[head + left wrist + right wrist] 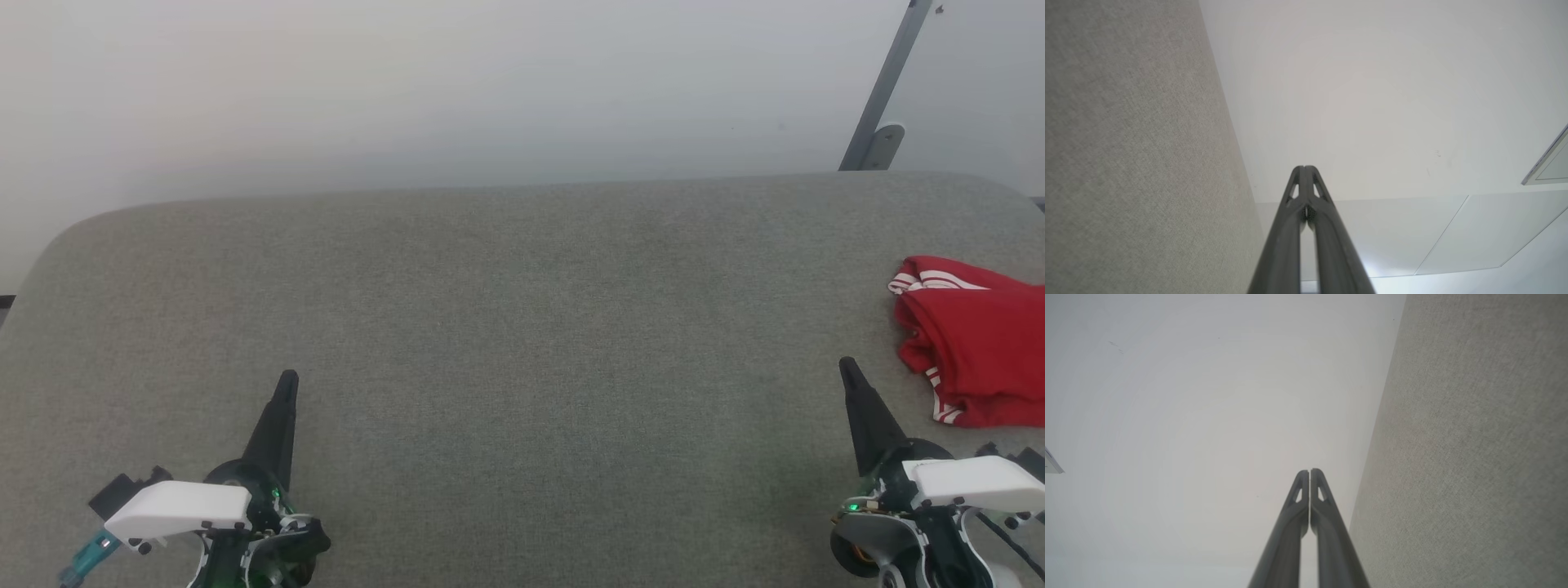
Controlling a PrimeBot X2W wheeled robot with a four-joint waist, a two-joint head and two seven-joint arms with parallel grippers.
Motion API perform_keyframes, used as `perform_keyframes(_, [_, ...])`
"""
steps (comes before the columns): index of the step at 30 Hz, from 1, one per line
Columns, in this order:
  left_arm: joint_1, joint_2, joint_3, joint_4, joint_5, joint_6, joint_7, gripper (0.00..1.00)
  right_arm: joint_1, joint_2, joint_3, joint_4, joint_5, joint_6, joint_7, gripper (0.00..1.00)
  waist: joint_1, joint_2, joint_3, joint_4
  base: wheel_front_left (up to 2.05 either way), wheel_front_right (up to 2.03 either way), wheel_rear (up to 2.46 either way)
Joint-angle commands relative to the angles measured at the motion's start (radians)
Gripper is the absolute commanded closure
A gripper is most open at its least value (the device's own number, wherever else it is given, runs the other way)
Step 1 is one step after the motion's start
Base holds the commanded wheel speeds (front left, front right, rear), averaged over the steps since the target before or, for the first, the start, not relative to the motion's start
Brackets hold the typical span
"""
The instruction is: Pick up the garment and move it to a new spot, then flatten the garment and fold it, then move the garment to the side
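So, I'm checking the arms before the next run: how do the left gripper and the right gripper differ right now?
The left gripper is over the near-left part of the table, far from the garment. The right gripper is close beside the garment, not touching it. In the head view, the left gripper's fingers lean rightward and the right gripper's lean leftward. Both are shut and hold nothing.
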Motion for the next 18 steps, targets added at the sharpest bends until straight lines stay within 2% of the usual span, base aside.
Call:
perform_keyframes(1, [-0.01,-0.003,0.003,-0.001,-0.004,-0.005,0.003,1.0,-0.005,0.004,-0.001,-0.004,0.004,0.0,0.003,1.0,0.0,0.0,0.0,0.0,0.0,0.0,0.0])
perform_keyframes(18, [-0.01,-0.003,0.003,-0.001,-0.004,-0.005,0.003,1.0,-0.005,0.004,-0.001,-0.004,0.004,0.0,0.003,1.0,0.0,0.0,0.0,0.0,0.0,0.0,0.0])
